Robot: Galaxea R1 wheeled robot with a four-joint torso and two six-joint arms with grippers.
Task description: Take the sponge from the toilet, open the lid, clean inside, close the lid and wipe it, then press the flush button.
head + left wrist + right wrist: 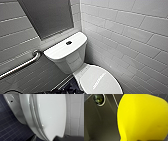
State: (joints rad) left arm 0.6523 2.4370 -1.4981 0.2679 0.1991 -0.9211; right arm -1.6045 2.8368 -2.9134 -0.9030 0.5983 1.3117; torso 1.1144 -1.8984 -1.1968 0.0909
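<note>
Sponge (142, 117) sits right up against the right wrist camera, in front of the robot's dark plate (100, 122). How far it is from the toilet (67, 60) can't be told. Right gripper: it's clamped on the sponge.

Lid (100, 80) is down flat over the toilet bowl. Flush button (68, 42) sits mid tank top, at the toilet's back end.

From the left wrist, a dark robot part (65, 138) shows near the lid's rim. Left gripper state: open.

Dark blue floor tiles (10, 129) lie beside the toilet base. Grab bar (22, 65) is on the wall left of the toilet, white tiled wall (130, 37) close on its right.
</note>
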